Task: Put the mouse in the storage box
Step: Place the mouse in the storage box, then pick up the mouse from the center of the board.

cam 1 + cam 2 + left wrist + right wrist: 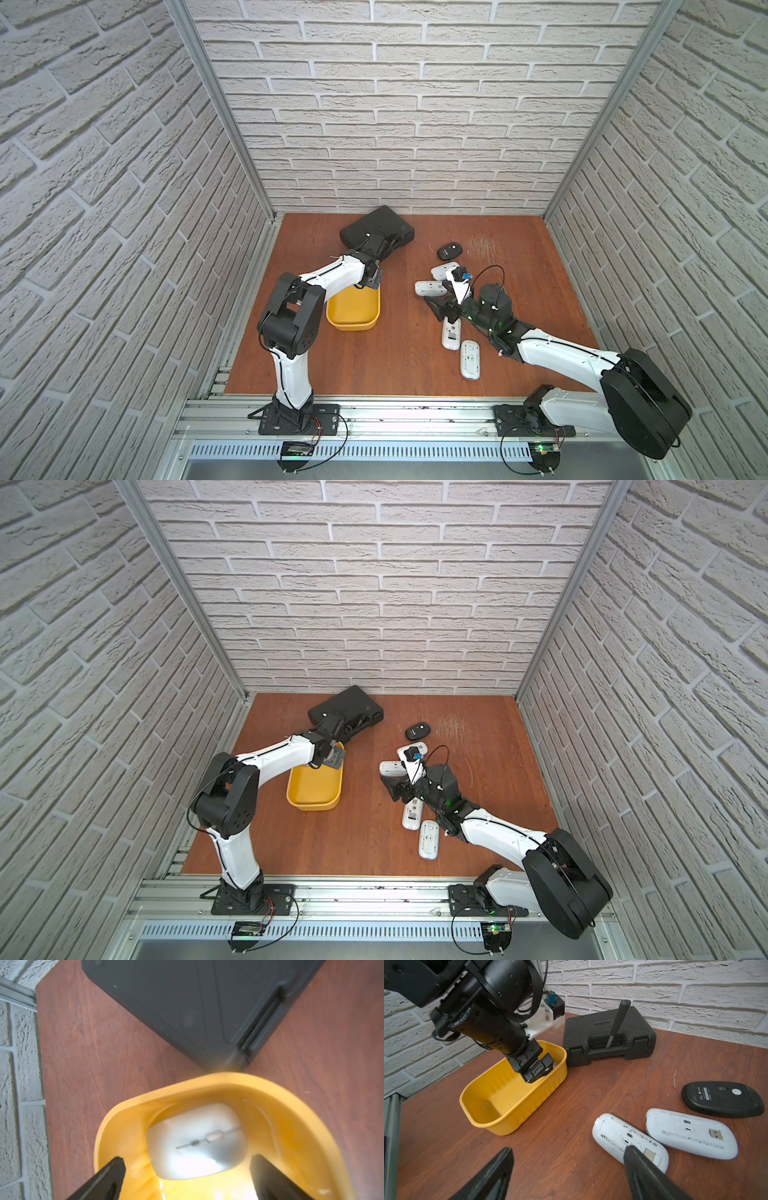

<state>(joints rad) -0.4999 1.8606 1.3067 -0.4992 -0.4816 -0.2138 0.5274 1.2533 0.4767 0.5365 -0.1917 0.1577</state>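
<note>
Black fingers [108, 1180] of left hand [538, 1071] spread wide, gripping nothing. Hand sits low inside box [512, 1124], likely so load lands within walls. Below it, white mouse [197, 1140] lies buttons up on box floor, clear of both fingers, at end nearest case [608, 1028]. Right hand [569, 1169] part open, empty, low over tabletop [571, 1095] by upturned mouse [618, 1136]; contact unclear. Probably poised for next pick. Black mouse [722, 1099] beyond.

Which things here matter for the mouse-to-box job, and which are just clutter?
Job: storage box; white mouse inside it; four white mice and a black mouse on the table.
Lying about: black case; rod sticking up from it.
</note>
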